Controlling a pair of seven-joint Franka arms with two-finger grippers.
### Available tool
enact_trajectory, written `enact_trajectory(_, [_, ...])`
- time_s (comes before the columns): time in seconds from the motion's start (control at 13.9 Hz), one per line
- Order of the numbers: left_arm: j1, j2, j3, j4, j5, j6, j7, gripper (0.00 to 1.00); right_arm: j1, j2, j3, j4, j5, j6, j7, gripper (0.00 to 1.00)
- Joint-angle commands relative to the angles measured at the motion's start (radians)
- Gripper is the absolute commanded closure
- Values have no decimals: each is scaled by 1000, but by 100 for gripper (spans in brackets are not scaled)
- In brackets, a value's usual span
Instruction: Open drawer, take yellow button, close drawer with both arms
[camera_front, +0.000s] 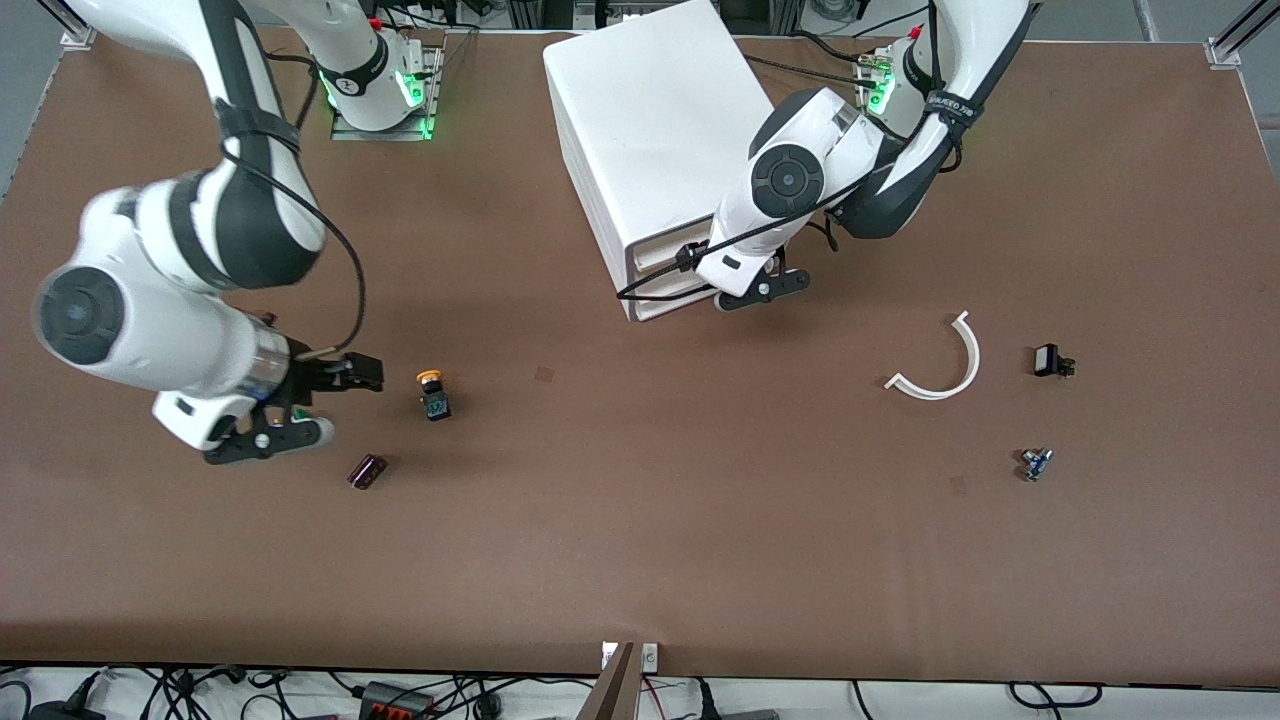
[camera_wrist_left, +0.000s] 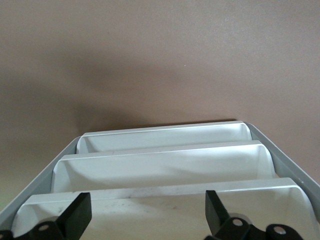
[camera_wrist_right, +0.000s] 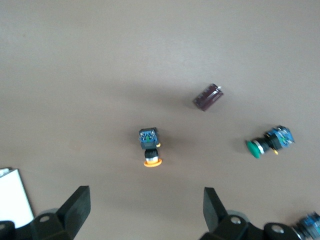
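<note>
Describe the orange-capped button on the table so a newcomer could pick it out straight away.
Start at the big white box cabinet and look toward the right arm's end of the brown table. There, just off the open fingers of the right gripper, the small push button with a round orange-yellow cap and dark body lies on its side. The dark maroon cylinder nearby lies nearer the front camera and has no cap; the green-capped button has a green one.

the button (camera_front: 433, 393) lies on the table (camera_front: 640, 520) toward the right arm's end, well apart from the cabinet (camera_front: 650, 140); a small cylinder (camera_front: 366, 471) lies near it, nearer the front camera; the drawer (camera_wrist_left: 165, 167) sits in the cabinet.
</note>
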Motion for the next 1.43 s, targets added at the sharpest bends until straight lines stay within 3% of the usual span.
enact_trajectory(0.0, [11,-34,-16,-17,-11,-43,-12,0,-3,-73,-10,16,-5,-93,70,0])
enact_trajectory(0.22, [10,-34,-17,-17,-38,-46,-12,0,-3,-148,-72,17,-8,-174,121,0])
enact_trajectory(0.57, [13,-34,-17,-15,-38,-46,-10,0,-33,-217,-227,71,3,-182,107,0])
enact_trajectory(0.72, [8,-34,-17,-15,-38,-48,-10,0,-120,-252,-173,66,0,-200,108,0])
enact_trajectory(0.86, [7,-34,-17,-14,-38,-61,-10,0,-274,-271,-28,72,-12,-223,108,0])
enact_trajectory(1.0, [11,-34,-17,-2,-38,-81,-9,0,-343,-303,67,66,-83,-214,101,0])
enact_trajectory(1.15, [22,-34,-14,14,-34,-106,16,0,-352,-326,106,65,-124,-228,93,0])
enact_trajectory(1.36, [77,-26,1,111,-20,-172,115,0,-349,-337,106,28,-164,-256,92,0])
